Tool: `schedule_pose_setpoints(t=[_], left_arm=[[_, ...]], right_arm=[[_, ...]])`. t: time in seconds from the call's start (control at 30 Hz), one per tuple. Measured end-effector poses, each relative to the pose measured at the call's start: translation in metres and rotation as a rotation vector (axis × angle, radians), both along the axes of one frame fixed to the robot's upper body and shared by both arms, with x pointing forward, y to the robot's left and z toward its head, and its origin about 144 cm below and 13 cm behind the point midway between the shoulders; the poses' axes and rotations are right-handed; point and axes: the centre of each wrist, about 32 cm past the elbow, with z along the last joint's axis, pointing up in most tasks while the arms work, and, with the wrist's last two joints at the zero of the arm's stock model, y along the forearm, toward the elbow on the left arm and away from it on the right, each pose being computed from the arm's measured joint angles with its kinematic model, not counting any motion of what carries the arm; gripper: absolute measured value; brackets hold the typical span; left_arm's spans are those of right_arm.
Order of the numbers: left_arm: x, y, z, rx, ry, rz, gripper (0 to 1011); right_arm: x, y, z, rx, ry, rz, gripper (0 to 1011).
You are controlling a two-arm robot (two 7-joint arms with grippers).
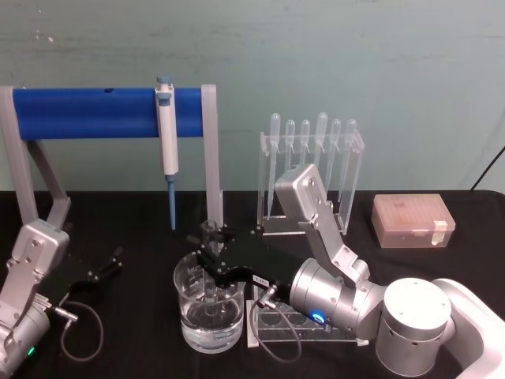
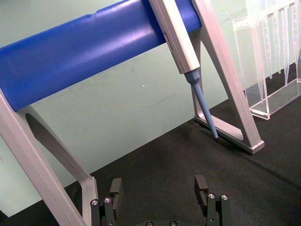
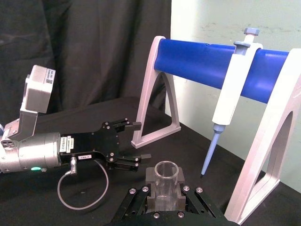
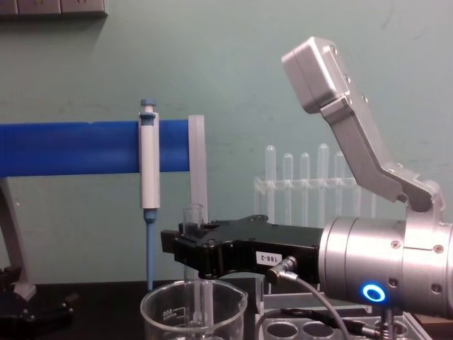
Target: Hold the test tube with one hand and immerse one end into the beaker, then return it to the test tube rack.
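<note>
Fingers (image 3: 150, 178) of the right hand (image 1: 211, 239) pinch the tube (image 4: 193, 214) upright inside the beaker (image 1: 180, 288), clear of its rim; left hand (image 1: 105, 264) spread, well apart.

The right gripper (image 4: 187, 244) grips the upright test tube (image 4: 194, 214), whose lower end reaches into the beaker (image 4: 166, 312).

Tall micropipette (image 1: 166, 134) just behind beaker (image 1: 186, 306)

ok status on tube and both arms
Right gripper shut on test tube. Tube's lower end inside beaker. Left gripper open, parked left. Nothing in the way.
</note>
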Motion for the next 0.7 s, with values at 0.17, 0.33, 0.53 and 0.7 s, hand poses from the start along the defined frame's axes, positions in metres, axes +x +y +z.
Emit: schedule_pose_setpoints(t=[0.17, 0.33, 0.53, 0.7], left_arm=[[0.0000, 0.0000, 0.0000, 0.000, 0.000, 0.000, 1000], [0.0000, 0.0000, 0.0000, 0.000, 0.000, 0.000, 1000], [0.0000, 0.0000, 0.0000, 0.000, 0.000, 0.000, 1000], [0.0000, 0.0000, 0.0000, 0.000, 0.000, 0.000, 1000]], right_arm=[[0.0000, 0.0000, 0.0000, 0.000, 0.000, 0.000, 224], [0.0000, 0.0000, 0.0000, 0.000, 0.000, 0.000, 225], [0.0000, 0.0000, 0.0000, 0.000, 0.000, 0.000, 224], [0.0000, 0.0000, 0.0000, 0.000, 0.000, 0.000, 225]])
